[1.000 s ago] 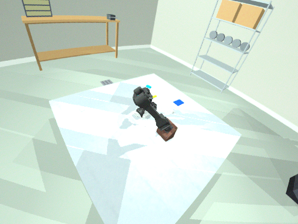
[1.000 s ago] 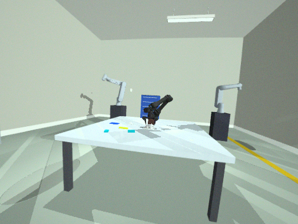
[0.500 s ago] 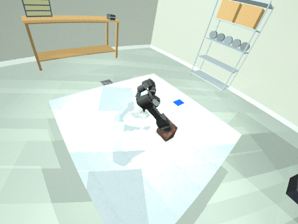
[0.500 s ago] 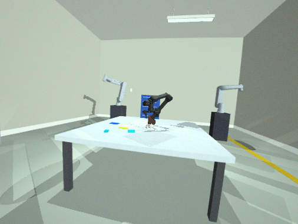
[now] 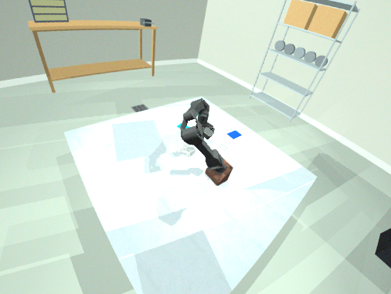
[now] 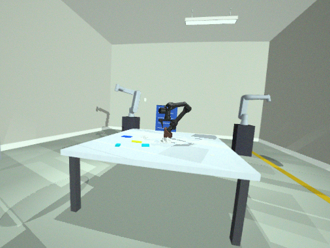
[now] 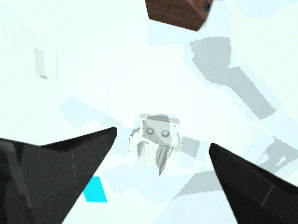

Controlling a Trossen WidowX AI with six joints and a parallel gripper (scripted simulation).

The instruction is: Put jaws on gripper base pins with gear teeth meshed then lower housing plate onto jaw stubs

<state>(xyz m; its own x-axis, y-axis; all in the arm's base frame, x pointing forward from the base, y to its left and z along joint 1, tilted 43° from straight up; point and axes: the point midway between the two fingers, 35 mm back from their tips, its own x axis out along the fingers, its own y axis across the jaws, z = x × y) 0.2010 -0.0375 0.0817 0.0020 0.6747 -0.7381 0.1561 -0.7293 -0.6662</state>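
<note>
The pale gripper assembly point(image 5: 187, 150) point(image 6: 165, 140) point(image 7: 159, 127) stands on the table. In the wrist view, two round studs show on its flat upper part, and two pointed jaws extend from it toward the bottom of the picture. Whether the housing plate sits fully level and whether the gear teeth mesh is too small to tell. My gripper point(image 6: 167, 123) point(image 7: 161, 139) is open and empty, well above the assembly, with one finger to each side of it in the wrist view. A small whitish piece point(image 5: 223, 147) point(image 7: 46, 62) lies apart from the assembly; its shape is unclear.
The brown arm base point(image 5: 219, 173) point(image 6: 167, 133) point(image 7: 177, 10) is near the assembly. A blue patch point(image 5: 234, 135) point(image 6: 126, 136), a yellow patch point(image 6: 137, 141), a cyan patch point(image 6: 145, 145) point(image 7: 95, 190) and another cyan patch point(image 6: 117, 145) lie on the white table point(image 5: 116, 197) point(image 6: 130, 157).
</note>
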